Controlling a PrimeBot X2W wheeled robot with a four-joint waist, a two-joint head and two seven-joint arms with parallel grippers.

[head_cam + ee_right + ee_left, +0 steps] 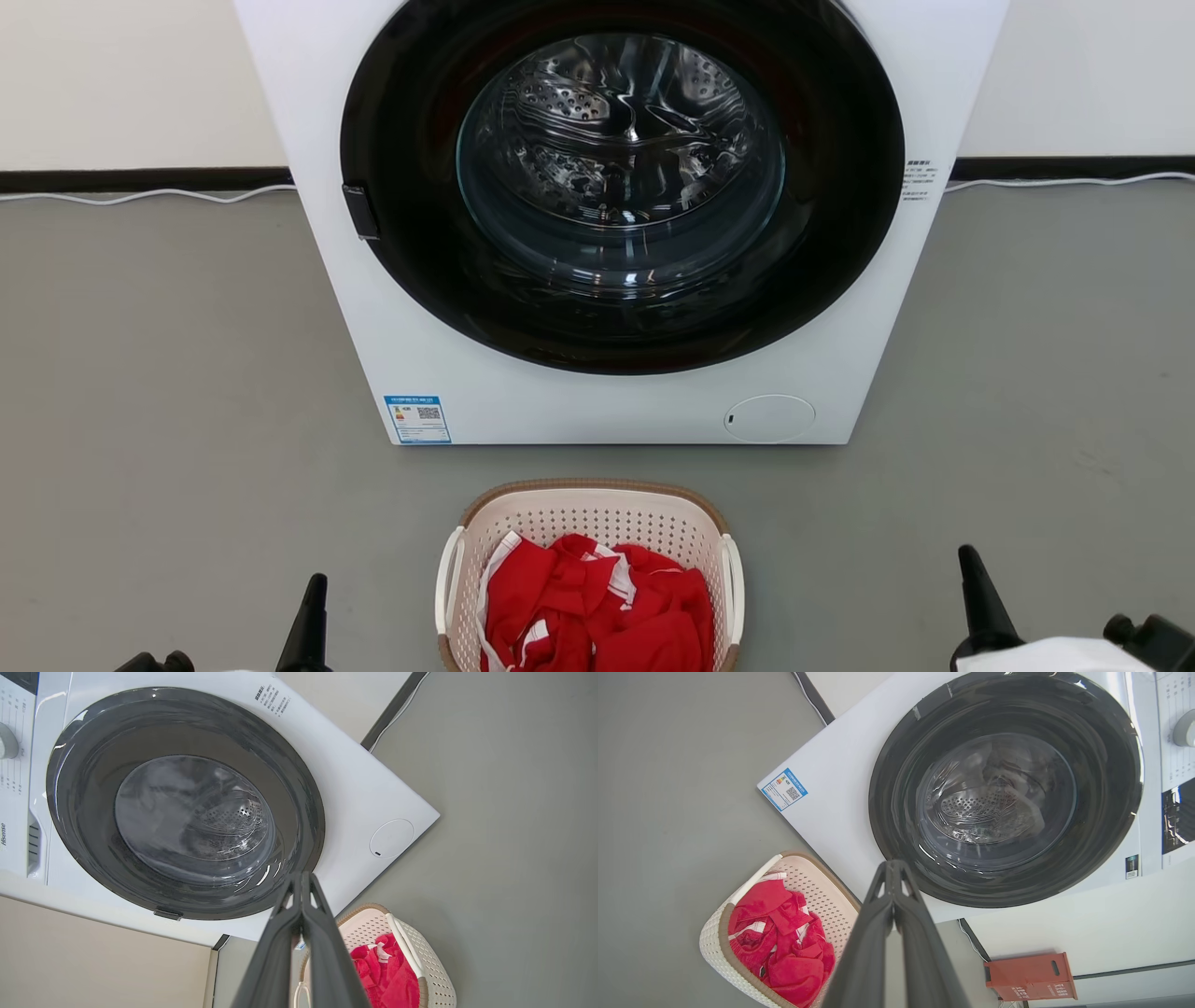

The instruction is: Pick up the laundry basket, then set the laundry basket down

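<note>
Pinched shut and empty at left hand (893,865) and right hand (302,877) alike. Flanking, not touching, the laundry basket (597,518) with red clothes (597,607) inside, on grey floor (187,373) just before the washing machine (560,411). Reads "Hisense" (3,834) on its panel; blue QR sticker (417,419) at the lower corner. Bare floor off both basket sides.

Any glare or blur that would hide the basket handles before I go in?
Head view: soft light, sharp; reflections streak the washing machine door glass, but the laundry basket and its white handles are glare-free. Left wrist view: machine skewed by the wide lens, left gripper close and soft. Right wrist view: same skew, right gripper soft, basket cut by the bottom edge.
</note>
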